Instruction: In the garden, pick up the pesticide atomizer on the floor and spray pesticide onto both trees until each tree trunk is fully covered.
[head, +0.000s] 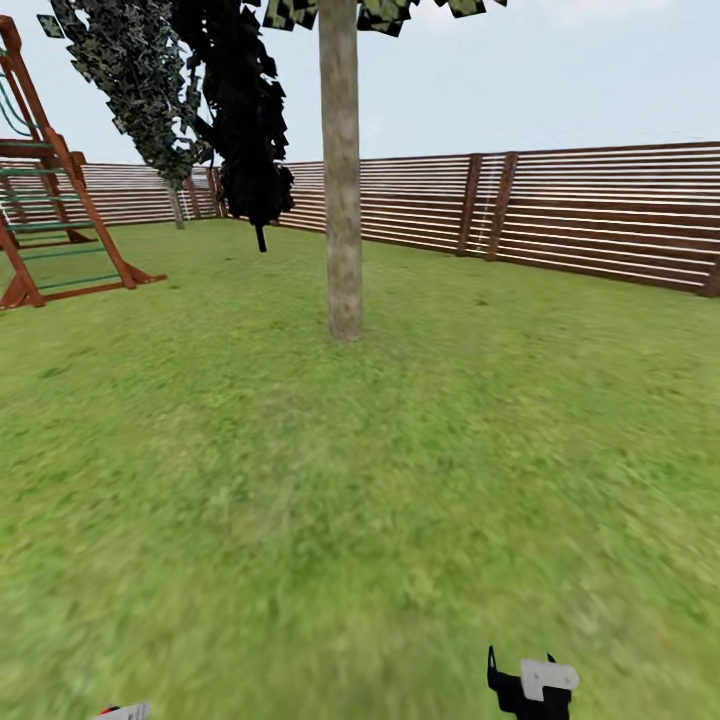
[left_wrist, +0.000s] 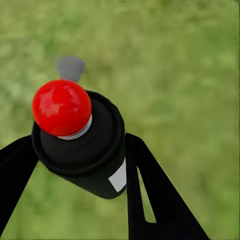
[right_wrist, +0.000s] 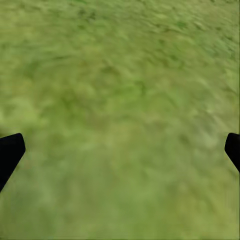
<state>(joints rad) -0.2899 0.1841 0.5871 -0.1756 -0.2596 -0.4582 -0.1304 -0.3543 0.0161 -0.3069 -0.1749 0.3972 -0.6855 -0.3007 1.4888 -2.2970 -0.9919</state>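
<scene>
Two black fingers (left_wrist: 150, 195) of the left gripper (left_wrist: 80, 165) pressed tight on the pesticide atomizer (left_wrist: 82, 145), one on each side. Dark round bottle with a shiny red ball top and a small white patch, held over blurry green grass. Just a tiny red and white bit of it in the head view at 7 o'clock (head: 122, 712).

Right gripper (right_wrist: 120, 150) spread wide, nothing between its dark tips, only the floor (right_wrist: 120, 100) under it. Seen in the head view at 5 o'clock (head: 530, 685), low over the lawn.

Straight ahead at 12 o'clock, one tree trunk (head: 342, 180), thick and grey-brown, standing up from the grass. Farther back at 11 o'clock, a second tree (head: 150, 90) with dark blocky leaves, next to a very dark leafy one (head: 245, 120). Brown slat fence (head: 560, 210) behind, from 10 to 3 o'clock. Wooden climbing frame (head: 50, 220) at 10 o'clock.
</scene>
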